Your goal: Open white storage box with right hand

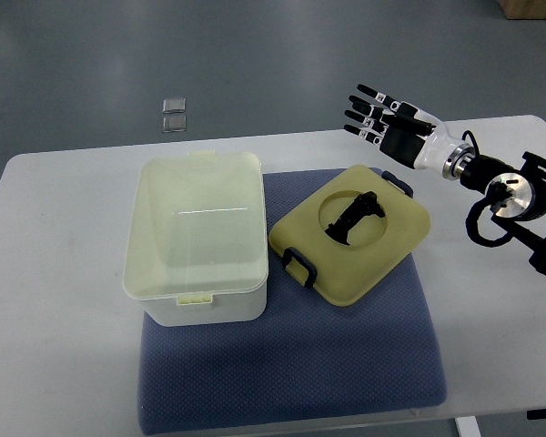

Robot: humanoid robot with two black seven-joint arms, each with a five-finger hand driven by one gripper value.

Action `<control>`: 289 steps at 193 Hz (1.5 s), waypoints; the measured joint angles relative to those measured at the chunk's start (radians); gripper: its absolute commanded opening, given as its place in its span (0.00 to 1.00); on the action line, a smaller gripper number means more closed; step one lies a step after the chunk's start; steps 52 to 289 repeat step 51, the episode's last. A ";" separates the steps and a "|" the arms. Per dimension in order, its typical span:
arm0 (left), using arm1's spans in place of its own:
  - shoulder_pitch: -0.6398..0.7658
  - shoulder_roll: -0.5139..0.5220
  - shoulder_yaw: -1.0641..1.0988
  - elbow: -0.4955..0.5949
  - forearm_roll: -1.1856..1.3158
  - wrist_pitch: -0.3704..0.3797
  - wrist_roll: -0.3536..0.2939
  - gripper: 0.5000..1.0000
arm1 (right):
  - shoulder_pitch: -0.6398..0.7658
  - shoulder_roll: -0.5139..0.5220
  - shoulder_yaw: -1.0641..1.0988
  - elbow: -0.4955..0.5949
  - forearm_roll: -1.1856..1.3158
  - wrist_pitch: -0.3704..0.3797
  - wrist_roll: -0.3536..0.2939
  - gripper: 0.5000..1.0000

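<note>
1. Top view: a white table seen from steeply above, with grey floor beyond its far edge.
2. A blue mat lies on the table, covering most of its middle.
3. The box sits on the left part of the mat, white and roughly square, its top open so the pale interior shows (a thin bright streak crosses the bottom).
4. A small latch tab sticks out at the box's near rim and another at its far rim.
5. The lid lies flat on the mat just right of the box, turned at an angle, mustard coloured with a round recess in its middle.
6. A black handle rests inside that recess, and dark clips sit at two of the lid's corners.
7. The right hand comes in from the right edge and hovers above the table's far right edge, past the lid and clear of it.
8. Its fingers are stretched out straight and spread, pointing left, holding nothing.
9. Two small clear squares lie on the floor beyond the table, one behind the other.
</note>
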 measured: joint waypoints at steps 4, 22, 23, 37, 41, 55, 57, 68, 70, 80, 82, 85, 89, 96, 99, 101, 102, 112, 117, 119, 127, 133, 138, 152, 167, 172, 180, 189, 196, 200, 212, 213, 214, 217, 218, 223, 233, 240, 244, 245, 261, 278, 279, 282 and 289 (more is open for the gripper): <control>0.000 0.000 0.000 0.000 0.000 0.000 0.000 1.00 | -0.001 0.001 0.000 0.000 0.000 0.001 0.007 0.88; 0.000 0.000 0.000 0.000 0.000 0.000 0.000 1.00 | -0.002 0.003 0.000 0.000 0.001 0.007 0.024 0.88; 0.000 0.000 0.000 0.000 0.000 0.000 0.000 1.00 | -0.002 0.003 0.000 0.000 0.001 0.007 0.024 0.88; 0.000 0.000 0.000 0.000 0.000 0.000 0.000 1.00 | -0.005 0.004 -0.001 0.000 0.002 0.012 0.027 0.88; 0.000 0.000 0.000 0.000 0.000 0.000 0.000 1.00 | -0.006 0.005 -0.001 0.000 0.001 0.013 0.027 0.88; 0.000 0.000 0.000 0.000 0.000 0.000 0.000 1.00 | -0.011 0.007 -0.001 0.000 -0.001 0.014 0.027 0.88; 0.000 0.000 0.000 0.000 0.000 0.000 0.000 1.00 | -0.011 0.007 -0.001 0.000 -0.001 0.014 0.027 0.88; 0.000 0.000 0.000 0.000 0.000 0.000 0.000 1.00 | -0.011 0.007 -0.001 0.000 -0.001 0.014 0.027 0.88; 0.000 0.000 0.000 0.000 0.000 0.000 0.000 1.00 | -0.011 0.007 -0.001 0.000 -0.001 0.014 0.027 0.88; 0.000 0.000 0.000 0.000 0.000 0.000 0.000 1.00 | -0.011 0.007 -0.001 0.000 -0.001 0.014 0.027 0.88; 0.000 0.000 0.000 0.000 0.000 0.000 0.000 1.00 | -0.011 0.007 -0.001 0.000 -0.001 0.014 0.027 0.88; 0.000 0.000 0.000 0.000 0.000 0.000 0.000 1.00 | -0.011 0.007 -0.001 0.000 -0.001 0.014 0.027 0.88; 0.000 0.000 0.000 0.000 0.000 0.000 0.000 1.00 | -0.011 0.007 -0.001 0.000 -0.001 0.014 0.027 0.88; 0.000 0.000 0.000 0.000 0.000 0.000 0.000 1.00 | -0.011 0.007 -0.001 0.000 -0.001 0.014 0.027 0.88; 0.000 0.000 0.000 0.000 0.000 0.000 0.000 1.00 | -0.011 0.007 -0.001 0.000 -0.001 0.014 0.027 0.88; 0.000 0.000 0.000 0.000 0.000 0.000 0.000 1.00 | -0.011 0.007 -0.001 0.000 -0.001 0.014 0.027 0.88; 0.000 0.000 0.000 0.000 0.000 0.000 0.000 1.00 | -0.011 0.007 -0.001 0.000 -0.001 0.014 0.027 0.88; 0.000 0.000 0.000 0.000 0.000 0.000 0.000 1.00 | -0.011 0.007 -0.001 0.000 -0.001 0.014 0.027 0.88; 0.000 0.000 0.000 0.000 0.000 0.000 0.000 1.00 | -0.011 0.007 -0.001 0.000 -0.001 0.014 0.027 0.88; 0.000 0.000 0.000 0.000 0.000 0.000 0.000 1.00 | -0.011 0.007 -0.001 0.000 -0.001 0.014 0.027 0.88; 0.000 0.000 0.000 0.000 0.000 0.000 0.000 1.00 | -0.011 0.007 -0.001 0.000 -0.001 0.014 0.027 0.88; 0.000 0.000 0.000 0.000 0.000 0.000 0.000 1.00 | -0.011 0.007 -0.001 0.000 -0.001 0.014 0.027 0.88; 0.000 0.000 0.000 0.000 0.000 0.000 0.000 1.00 | -0.011 0.007 -0.001 0.000 -0.001 0.014 0.027 0.88; 0.000 0.000 0.000 0.000 0.000 0.000 0.000 1.00 | -0.011 0.007 -0.001 0.000 -0.001 0.014 0.027 0.88; 0.000 0.000 0.000 0.000 0.000 0.000 0.000 1.00 | -0.011 0.007 -0.001 0.000 -0.001 0.014 0.027 0.88; 0.000 0.000 0.000 0.000 0.000 0.000 0.000 1.00 | -0.011 0.007 -0.001 0.000 -0.001 0.014 0.027 0.88; 0.000 0.000 0.000 0.000 0.000 0.000 0.000 1.00 | -0.011 0.007 -0.001 0.000 -0.001 0.014 0.027 0.88; 0.000 0.000 0.000 0.000 0.000 0.000 0.000 1.00 | -0.011 0.007 -0.001 0.000 -0.001 0.014 0.027 0.88; 0.000 0.000 0.000 0.000 0.000 0.000 0.000 1.00 | -0.011 0.007 -0.001 0.000 -0.001 0.014 0.027 0.88; 0.000 0.000 0.000 0.000 0.000 0.000 0.000 1.00 | -0.011 0.007 -0.001 0.000 -0.001 0.014 0.027 0.88; 0.000 0.000 0.000 0.000 0.000 0.000 0.000 1.00 | -0.011 0.007 -0.001 0.000 -0.001 0.014 0.027 0.88; 0.000 0.000 0.000 0.000 0.000 0.000 0.000 1.00 | -0.011 0.007 -0.001 0.000 -0.001 0.014 0.027 0.88; 0.000 0.000 0.000 0.000 0.000 0.000 0.000 1.00 | -0.011 0.007 -0.001 0.000 -0.001 0.014 0.027 0.88; 0.000 0.000 0.000 0.000 0.000 0.000 0.000 1.00 | -0.011 0.007 -0.001 0.000 -0.001 0.014 0.027 0.88; 0.000 0.000 0.000 0.000 0.000 0.000 0.000 1.00 | -0.011 0.007 -0.001 0.000 -0.001 0.014 0.027 0.88; 0.000 0.000 0.000 0.000 0.000 0.000 0.000 1.00 | -0.011 0.007 -0.001 0.000 -0.001 0.014 0.027 0.88; 0.000 0.000 0.000 0.000 0.000 0.000 0.000 1.00 | -0.011 0.007 -0.001 0.000 -0.001 0.014 0.027 0.88; 0.000 0.000 0.000 0.000 0.000 0.000 0.000 1.00 | -0.011 0.007 -0.001 0.000 -0.001 0.014 0.027 0.88; 0.000 0.000 0.000 0.000 0.000 0.000 0.000 1.00 | -0.011 0.007 -0.001 0.000 -0.001 0.014 0.027 0.88; 0.000 0.000 0.000 0.000 0.000 0.000 0.000 1.00 | -0.011 0.007 -0.001 0.000 -0.001 0.014 0.027 0.88; 0.000 0.000 0.000 0.000 0.000 0.000 0.000 1.00 | -0.011 0.007 -0.001 0.000 -0.001 0.014 0.027 0.88; 0.000 0.000 0.000 0.000 0.000 0.000 0.000 1.00 | -0.011 0.007 -0.001 0.000 -0.001 0.014 0.027 0.88; 0.000 0.000 0.000 0.000 0.000 0.000 0.000 1.00 | -0.011 0.007 -0.001 0.000 -0.001 0.014 0.027 0.88; 0.000 0.000 0.000 0.000 0.000 0.000 0.000 1.00 | -0.011 0.007 -0.001 0.000 -0.001 0.014 0.027 0.88; 0.000 0.000 0.000 0.000 0.000 0.000 0.000 1.00 | -0.011 0.007 -0.001 0.000 -0.001 0.014 0.027 0.88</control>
